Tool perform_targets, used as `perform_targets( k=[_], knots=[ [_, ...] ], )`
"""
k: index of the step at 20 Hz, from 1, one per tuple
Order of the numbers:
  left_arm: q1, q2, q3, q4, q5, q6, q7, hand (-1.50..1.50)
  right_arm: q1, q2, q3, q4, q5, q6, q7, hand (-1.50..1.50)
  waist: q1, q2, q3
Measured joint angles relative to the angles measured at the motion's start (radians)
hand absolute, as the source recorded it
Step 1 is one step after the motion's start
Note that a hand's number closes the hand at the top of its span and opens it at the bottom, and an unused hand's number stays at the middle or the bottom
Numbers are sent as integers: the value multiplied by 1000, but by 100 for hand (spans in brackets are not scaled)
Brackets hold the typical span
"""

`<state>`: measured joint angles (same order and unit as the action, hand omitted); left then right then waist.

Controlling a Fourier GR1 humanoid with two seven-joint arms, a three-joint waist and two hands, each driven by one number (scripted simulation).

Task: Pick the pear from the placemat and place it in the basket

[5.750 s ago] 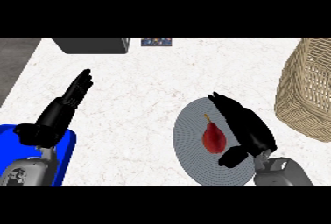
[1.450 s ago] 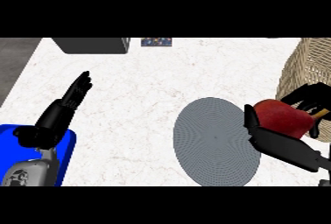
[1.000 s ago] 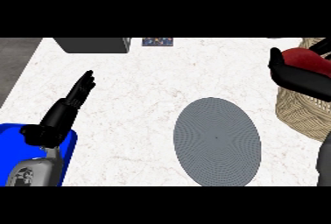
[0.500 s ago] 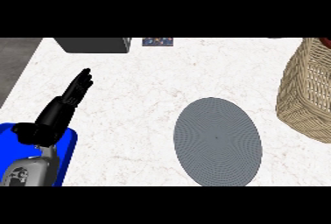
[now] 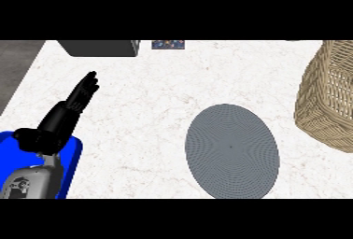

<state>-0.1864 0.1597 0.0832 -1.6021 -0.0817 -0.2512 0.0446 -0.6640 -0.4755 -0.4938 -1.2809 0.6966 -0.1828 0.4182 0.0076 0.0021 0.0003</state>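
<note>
The grey oval placemat (image 5: pixel 232 150) lies bare on the white marble counter, right of centre. At the right edge stands the woven wicker basket (image 5: pixel 329 98), partly cut off by the view. No pear shows anywhere; the basket's inside is hidden from here. My left hand (image 5: pixel 74 103) rests at the left with its fingers straight and pointing up, holding nothing. My right hand does not show in the head view.
A dark grey box (image 5: pixel 98 47) sits at the counter's far edge, with a small patterned item (image 5: pixel 168 44) beside it. A blue object (image 5: pixel 67 163) lies under my left forearm at the lower left. The counter's left edge (image 5: pixel 24 79) borders a dark floor.
My right hand lifted the red pear off the placemat, carried it right to the basket, then left the view. The pear is out of sight now. The left hand stayed put.
</note>
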Motion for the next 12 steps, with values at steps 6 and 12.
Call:
perform_targets(
  k=[6,12],
  knots=[
    [-5,1,7,6,5,-3,-1,0,13,-55,-47,209,-52,-101,-202,150,1,1,0],
    [-4,-5,2,15,-5,1,-15,0,-7,-95,-73,395,-73,-231,-380,150,4,2,1]
  ],
)
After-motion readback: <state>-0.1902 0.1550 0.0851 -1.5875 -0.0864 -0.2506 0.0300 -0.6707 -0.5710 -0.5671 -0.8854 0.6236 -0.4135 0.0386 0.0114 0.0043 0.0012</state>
